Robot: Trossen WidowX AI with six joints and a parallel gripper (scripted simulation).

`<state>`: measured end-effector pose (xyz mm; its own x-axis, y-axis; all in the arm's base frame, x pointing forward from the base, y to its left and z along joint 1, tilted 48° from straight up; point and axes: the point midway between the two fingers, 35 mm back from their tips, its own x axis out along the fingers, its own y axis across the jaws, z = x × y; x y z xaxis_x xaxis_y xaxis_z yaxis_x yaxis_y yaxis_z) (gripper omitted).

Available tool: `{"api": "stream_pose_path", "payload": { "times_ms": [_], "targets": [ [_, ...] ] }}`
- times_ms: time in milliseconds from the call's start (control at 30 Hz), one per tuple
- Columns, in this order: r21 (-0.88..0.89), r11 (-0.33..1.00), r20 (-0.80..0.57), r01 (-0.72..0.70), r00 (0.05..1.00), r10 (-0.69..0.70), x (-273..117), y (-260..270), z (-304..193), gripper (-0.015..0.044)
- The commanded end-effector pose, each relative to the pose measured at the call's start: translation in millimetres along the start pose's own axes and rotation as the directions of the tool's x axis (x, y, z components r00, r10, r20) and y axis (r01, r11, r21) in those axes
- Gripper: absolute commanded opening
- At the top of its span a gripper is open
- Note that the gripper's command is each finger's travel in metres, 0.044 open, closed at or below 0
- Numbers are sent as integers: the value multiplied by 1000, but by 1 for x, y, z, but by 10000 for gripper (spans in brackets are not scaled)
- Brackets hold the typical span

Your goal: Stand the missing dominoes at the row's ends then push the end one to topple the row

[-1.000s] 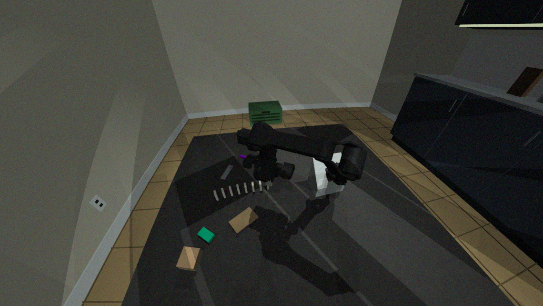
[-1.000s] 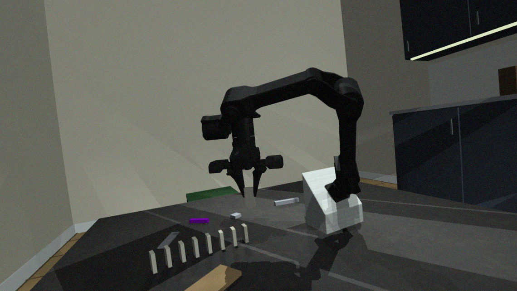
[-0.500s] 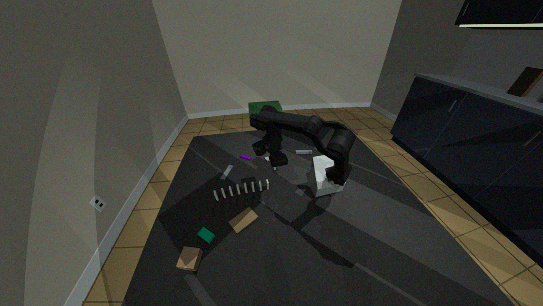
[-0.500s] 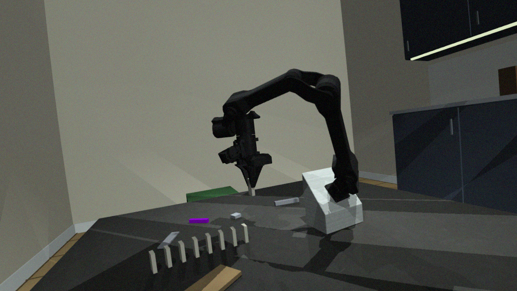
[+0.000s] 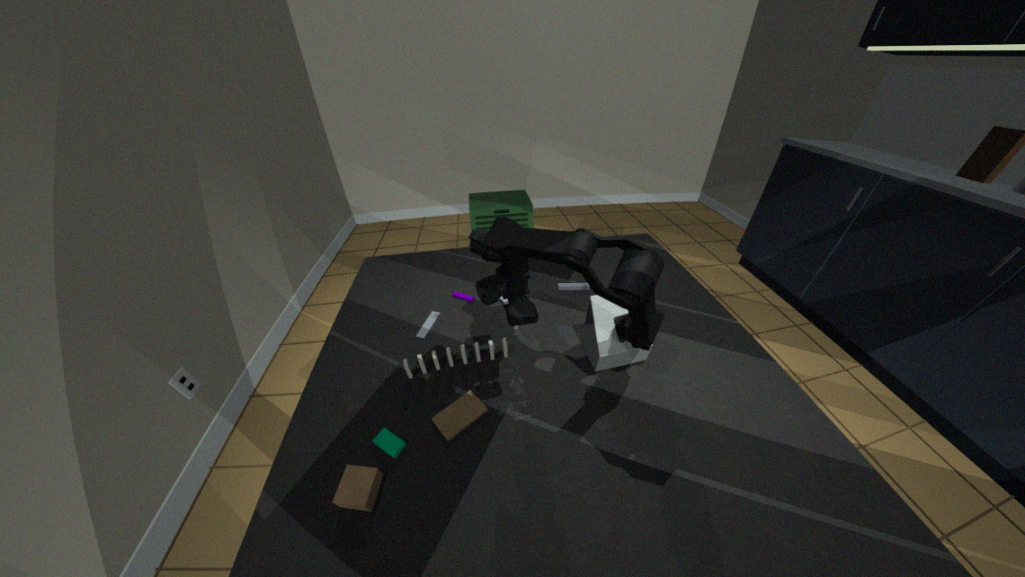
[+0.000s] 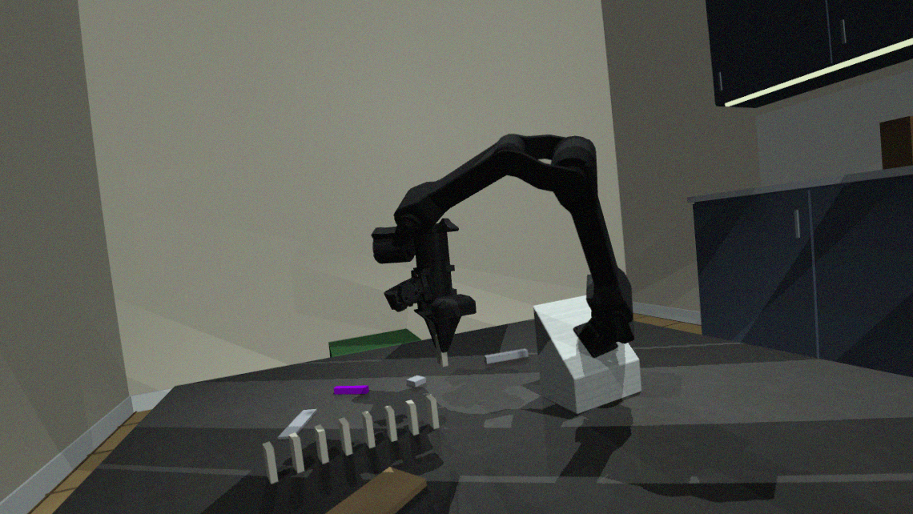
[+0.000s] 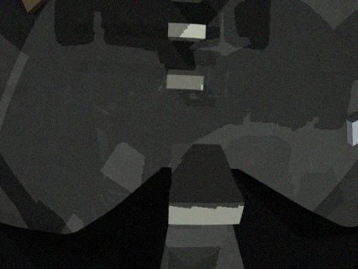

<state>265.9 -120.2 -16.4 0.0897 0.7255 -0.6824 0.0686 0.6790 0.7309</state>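
A row of several cream dominoes stands upright, its near-gripper end domino (image 5: 504, 347) (image 6: 433, 411) (image 7: 185, 81) at the right in the top and exterior views. The far-left end domino (image 5: 407, 368) (image 6: 271, 462) also stands. My gripper (image 6: 443, 347) (image 7: 199, 177) points down and is shut on another cream domino (image 6: 444, 359) (image 7: 205, 215). The held domino is upright, raised off the table beyond the row's right end. In the wrist view its broad side runs parallel to the two row dominoes seen ahead. In the top view the gripper mostly hides it.
A purple bar (image 5: 463, 297) (image 6: 351, 390), a pale flat bar (image 5: 428, 324) (image 6: 298, 423) and a small white block (image 6: 416, 381) lie behind the row. A grey bar (image 5: 573, 287) (image 6: 505, 356) lies farther right. A brown block (image 5: 459, 415) and green block (image 5: 389, 442) lie in front. A white wedge (image 5: 610, 336) stands right.
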Motion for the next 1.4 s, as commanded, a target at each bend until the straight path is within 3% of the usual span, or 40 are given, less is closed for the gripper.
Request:
{"api": "stream_pose_path", "payload": {
  "times_ms": [0,433,867,1267,1367],
  "targets": [
    [6,1000,-3,-6,1000,6,24,1,0,107],
    [4,1000,-4,-16,1000,16,93,7,-7,107],
    [4,1000,-5,-17,1000,17,96,7,-8,107],
    [4,1000,-5,-17,1000,17,96,7,-8,422],
    [4,1000,-5,-17,1000,17,96,7,-8,440]
  ]
}}
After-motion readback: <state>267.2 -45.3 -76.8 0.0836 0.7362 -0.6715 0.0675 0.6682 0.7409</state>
